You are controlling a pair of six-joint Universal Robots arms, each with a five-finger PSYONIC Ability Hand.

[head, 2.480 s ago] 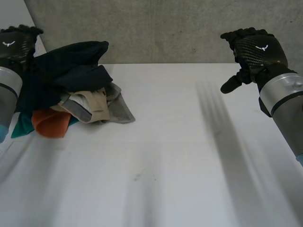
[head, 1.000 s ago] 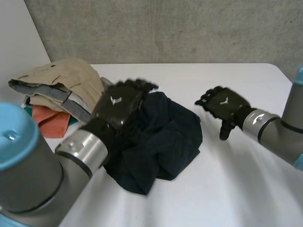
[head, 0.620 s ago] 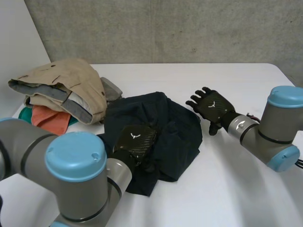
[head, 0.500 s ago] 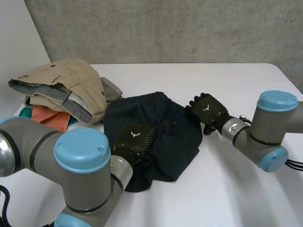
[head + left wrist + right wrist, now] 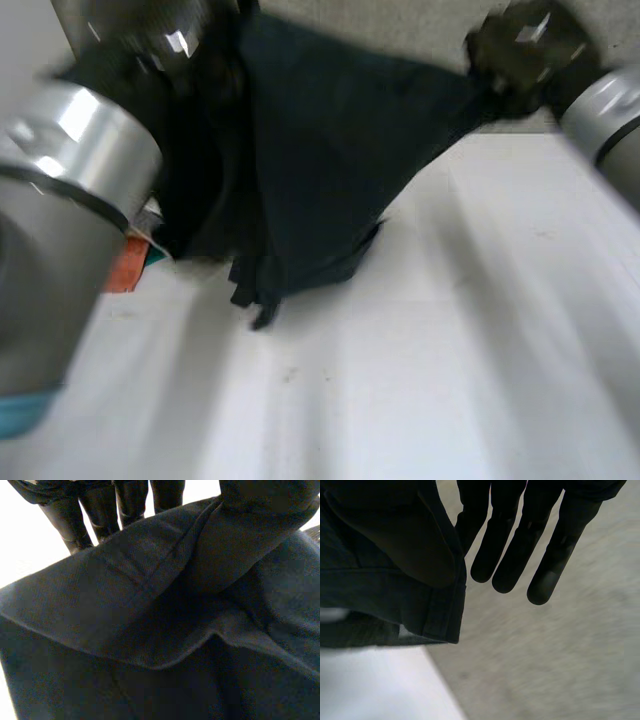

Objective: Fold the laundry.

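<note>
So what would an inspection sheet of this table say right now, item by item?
surface: white table, plain top.
job's things: dark garment held up in the air, stretched between both hands, its lower end hanging toward the table; orange cloth lying beside the left arm.
clutter: nothing seen.
hands: left hand pinches a hemmed edge of the garment between straight fingers and thumb; right hand pins a hemmed corner under its thumb, fingers straight.
cables: nothing seen.
surroundings: grey concrete wall behind the table.
</note>
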